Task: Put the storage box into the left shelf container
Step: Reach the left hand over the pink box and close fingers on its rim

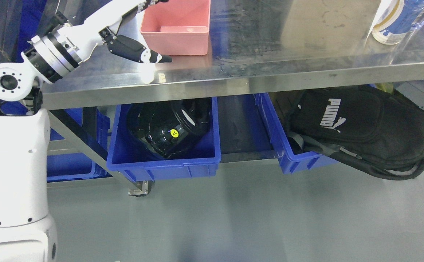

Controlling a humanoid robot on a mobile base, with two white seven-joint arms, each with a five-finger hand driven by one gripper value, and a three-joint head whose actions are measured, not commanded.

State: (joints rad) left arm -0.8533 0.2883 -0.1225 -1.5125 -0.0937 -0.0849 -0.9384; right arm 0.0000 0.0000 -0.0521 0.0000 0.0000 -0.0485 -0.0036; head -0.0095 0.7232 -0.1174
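Observation:
The pink storage box [177, 36] stands on the steel table [270, 69], near its back left. My left hand [136, 26] is at the box's left side. The upper fingers [153, 2] reach the box's top left corner at the picture's edge, and the black thumb [139, 51] stretches out in front of the box, apart from it. The hand looks open, holding nothing. Under the table, a blue shelf container [164, 162] on the left holds a shiny black object [168, 129] with a yellow sticker. My right arm is out of view.
A second blue container [299, 160] to the right carries a black Puma bag [361, 131] that hangs over its rim. Another blue bin [70, 167] sits at the far left behind a table leg [88, 145]. A bottle [394, 22] stands at the table's back right.

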